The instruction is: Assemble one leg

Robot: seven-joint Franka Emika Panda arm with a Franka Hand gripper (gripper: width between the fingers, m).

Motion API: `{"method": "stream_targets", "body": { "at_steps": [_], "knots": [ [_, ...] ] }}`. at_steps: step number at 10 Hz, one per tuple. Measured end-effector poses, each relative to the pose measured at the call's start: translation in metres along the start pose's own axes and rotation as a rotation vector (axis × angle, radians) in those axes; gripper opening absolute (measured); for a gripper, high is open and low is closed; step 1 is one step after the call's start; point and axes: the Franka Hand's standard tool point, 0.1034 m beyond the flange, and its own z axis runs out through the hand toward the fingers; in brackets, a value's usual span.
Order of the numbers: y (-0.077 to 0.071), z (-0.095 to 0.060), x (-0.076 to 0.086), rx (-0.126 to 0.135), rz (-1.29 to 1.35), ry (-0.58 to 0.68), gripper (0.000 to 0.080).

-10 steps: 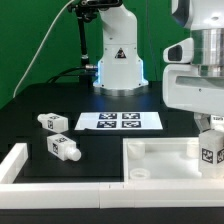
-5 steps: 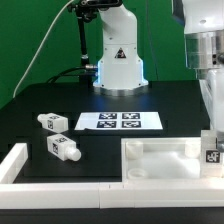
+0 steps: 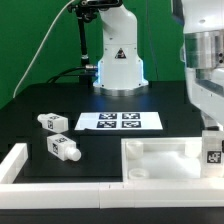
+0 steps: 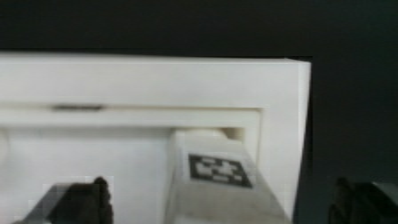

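Over the last second I watched the gripper (image 3: 212,135) let go of the small white stubby plastic leg (image 3: 211,153), tagged in black and white, at the near-right corner of the large white tray-like panel (image 3: 160,152); it stands upright there now, so insertion looks close. The gripper is open at the leg. Only fiducial patterns show; I can read no writing.

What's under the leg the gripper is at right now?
The leg stands upright on the white panel, at its corner on the exterior view's right. The seat beneath it is covered; the gripper hides its top.
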Motion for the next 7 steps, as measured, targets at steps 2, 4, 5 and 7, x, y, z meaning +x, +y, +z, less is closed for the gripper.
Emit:
{"method": "stream_targets", "body": {
  "at_steps": [2, 4, 5, 7],
  "knots": [
    [0.0025, 0.0009, -0.0004, -0.005, -0.124, 0.0, 0.0648],
    [0.0029, 0.001, 0.0006, -0.007, -0.251, 0.002, 0.0649],
    [0.0033, 0.0015, 0.0007, -0.01, -0.333, 0.003, 0.0649],
    [0.0048, 0.0075, -0.0012, -0.06, -0.725, 0.04, 0.0649]
  ]
}}
